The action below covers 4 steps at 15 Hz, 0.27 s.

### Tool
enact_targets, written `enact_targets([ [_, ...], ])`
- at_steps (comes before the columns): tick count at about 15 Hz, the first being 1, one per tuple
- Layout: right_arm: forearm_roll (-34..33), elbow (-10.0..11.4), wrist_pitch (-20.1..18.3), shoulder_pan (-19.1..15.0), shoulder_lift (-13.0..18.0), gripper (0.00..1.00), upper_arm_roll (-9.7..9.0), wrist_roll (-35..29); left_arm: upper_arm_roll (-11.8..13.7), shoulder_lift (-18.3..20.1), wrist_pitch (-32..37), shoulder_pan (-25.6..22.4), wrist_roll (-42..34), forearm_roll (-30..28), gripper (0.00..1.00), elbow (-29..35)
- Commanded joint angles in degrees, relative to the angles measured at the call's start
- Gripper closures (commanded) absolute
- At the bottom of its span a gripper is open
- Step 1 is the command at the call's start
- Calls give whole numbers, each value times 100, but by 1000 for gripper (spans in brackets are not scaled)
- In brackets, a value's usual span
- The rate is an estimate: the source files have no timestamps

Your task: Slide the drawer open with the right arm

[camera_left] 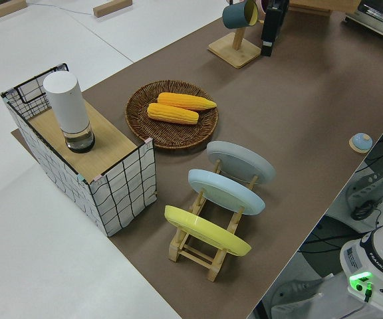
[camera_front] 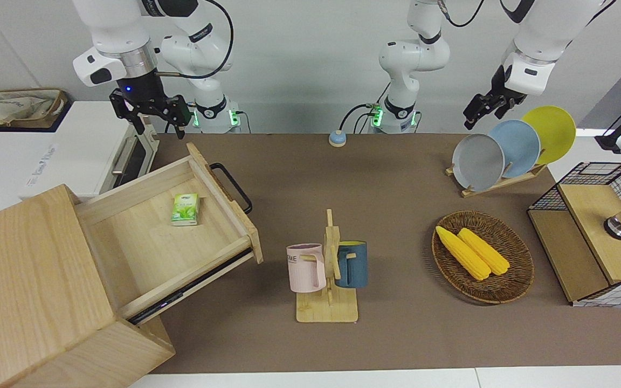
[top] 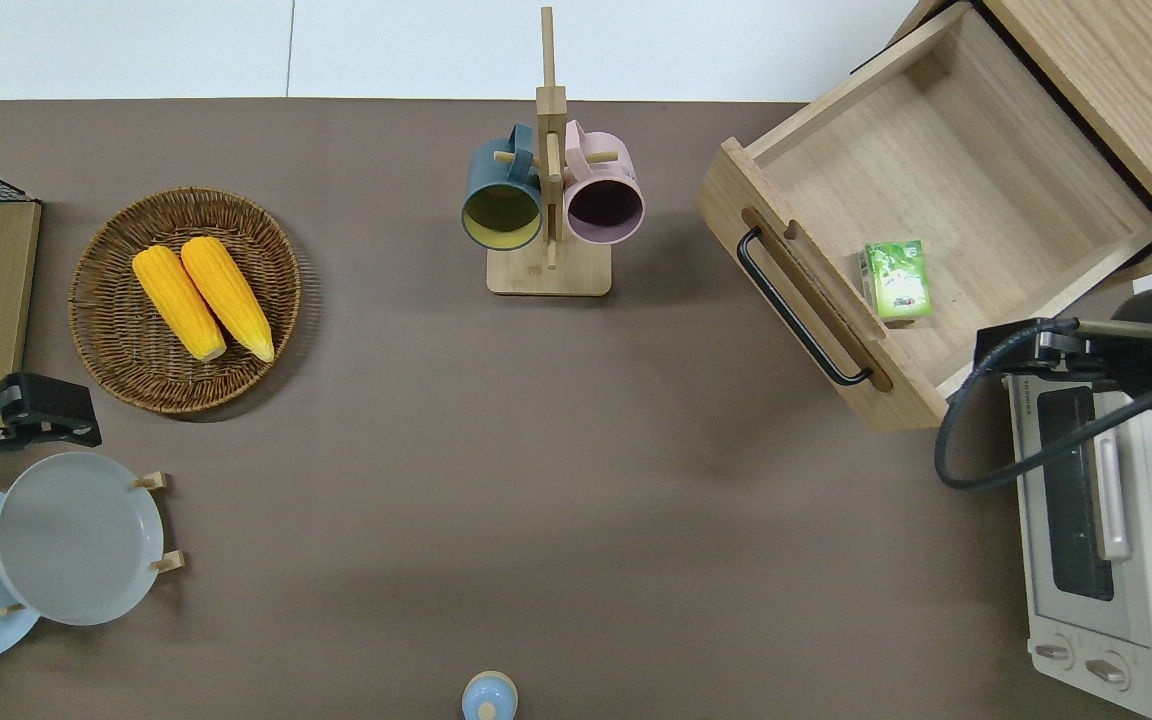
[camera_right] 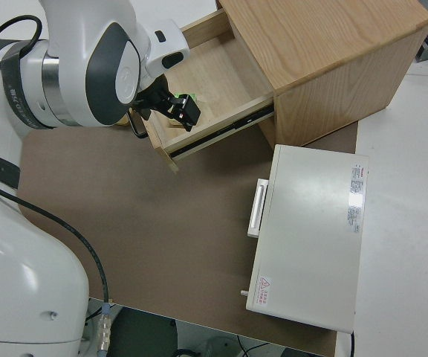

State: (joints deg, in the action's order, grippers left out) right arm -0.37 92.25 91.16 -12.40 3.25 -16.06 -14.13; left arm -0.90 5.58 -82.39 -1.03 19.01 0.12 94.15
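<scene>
The drawer stands pulled well out of its pale wooden box, its black bar handle facing bare brown desk. The right claw hangs raised and holding nothing, over the drawer's corner next to the white toaster oven, apart from the handle; its fingers are spread. A green packet lies inside the smooth, shallow tray. The left arm is parked.

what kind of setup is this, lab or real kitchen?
Most likely a lab mock-up of a kitchen. Two arms are mounted at a table with a brown mat, and household props are laid out on it: a toaster oven, a plate rack, a mug stand and an open drawer.
</scene>
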Motion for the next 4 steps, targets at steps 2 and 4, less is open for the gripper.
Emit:
enact_targets([
  [2, 107, -102, 25, -52, -78, 9, -37, 103, 29, 49, 12, 24, -55, -21, 7, -2],
  [4, 107, -102, 33, -52, -78, 9, -63, 77, 29, 49, 12, 24, -55, -21, 7, -2],
])
